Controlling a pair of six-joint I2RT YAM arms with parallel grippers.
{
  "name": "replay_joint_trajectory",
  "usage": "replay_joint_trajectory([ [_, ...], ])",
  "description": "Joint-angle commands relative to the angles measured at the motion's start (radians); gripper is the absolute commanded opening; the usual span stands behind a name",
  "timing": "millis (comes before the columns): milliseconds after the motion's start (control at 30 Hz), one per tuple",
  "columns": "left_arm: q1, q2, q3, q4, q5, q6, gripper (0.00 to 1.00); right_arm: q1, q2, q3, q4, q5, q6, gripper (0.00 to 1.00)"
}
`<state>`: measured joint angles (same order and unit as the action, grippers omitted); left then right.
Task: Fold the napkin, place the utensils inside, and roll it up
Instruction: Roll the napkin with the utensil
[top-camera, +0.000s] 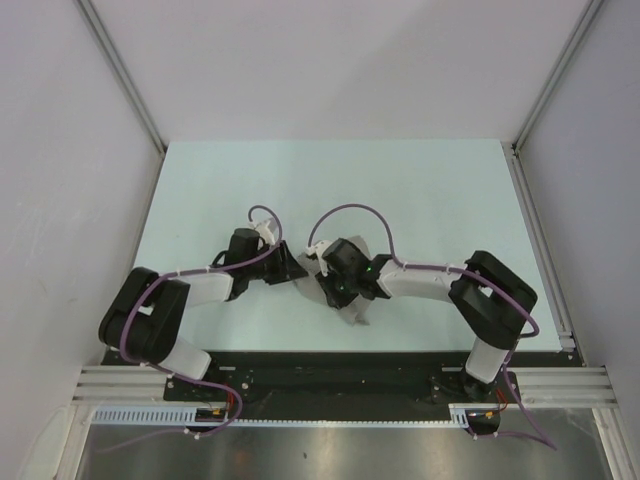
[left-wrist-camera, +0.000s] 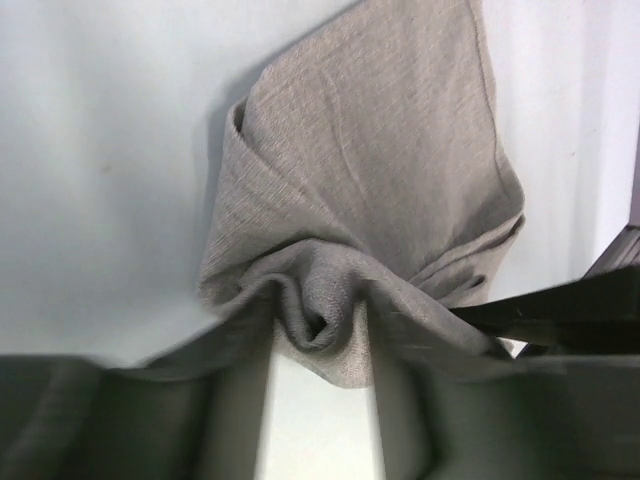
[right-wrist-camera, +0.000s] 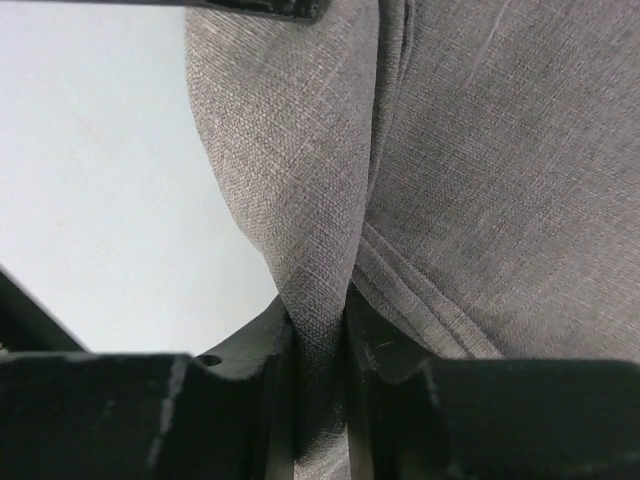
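While bunched midway on the table, pinched at a fold by the closed right gripper and straddled by the half-parted left gripper, hold unclear, treat the napkin as light, limp cloth and grasp a free corner.

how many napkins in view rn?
1. The plain light-grey soft cloth napkin lies crumpled mid-table, a fold pinched in the right fingers. Part of the pale table is covered in the top view, so another could be hidden.
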<state>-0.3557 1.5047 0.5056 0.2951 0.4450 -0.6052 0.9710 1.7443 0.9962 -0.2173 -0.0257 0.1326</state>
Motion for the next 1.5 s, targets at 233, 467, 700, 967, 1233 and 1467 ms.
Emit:
replay_joint_trajectory([
  [233,0.023,-0.165,0.014,-0.008,-0.155,0.038,0.77,-0.224,0.116,-0.047,0.11,-0.653,0.084,0.11],
  [467,0.027,-0.133,-0.029,0.058,-0.079,0.056,0.8,-0.311,0.224,-0.025,0.141,-0.798,0.119,0.1],
  [700,0.027,-0.04,-0.024,0.15,-0.015,0.059,0.79,-0.36,0.322,0.022,0.116,-0.887,0.121,0.1],
  [967,0.026,0.067,0.001,0.208,0.014,0.071,0.67,-0.402,0.389,0.051,0.127,-0.994,0.131,0.11],
  [1233,0.026,0.13,0.011,0.253,0.054,0.053,0.12,-0.429,0.379,0.084,0.085,-1.019,0.122,0.28],
  [1467,0.026,0.118,0.05,0.173,0.032,0.05,0.0,-0.459,0.158,0.176,-0.123,-0.864,0.041,0.65],
])
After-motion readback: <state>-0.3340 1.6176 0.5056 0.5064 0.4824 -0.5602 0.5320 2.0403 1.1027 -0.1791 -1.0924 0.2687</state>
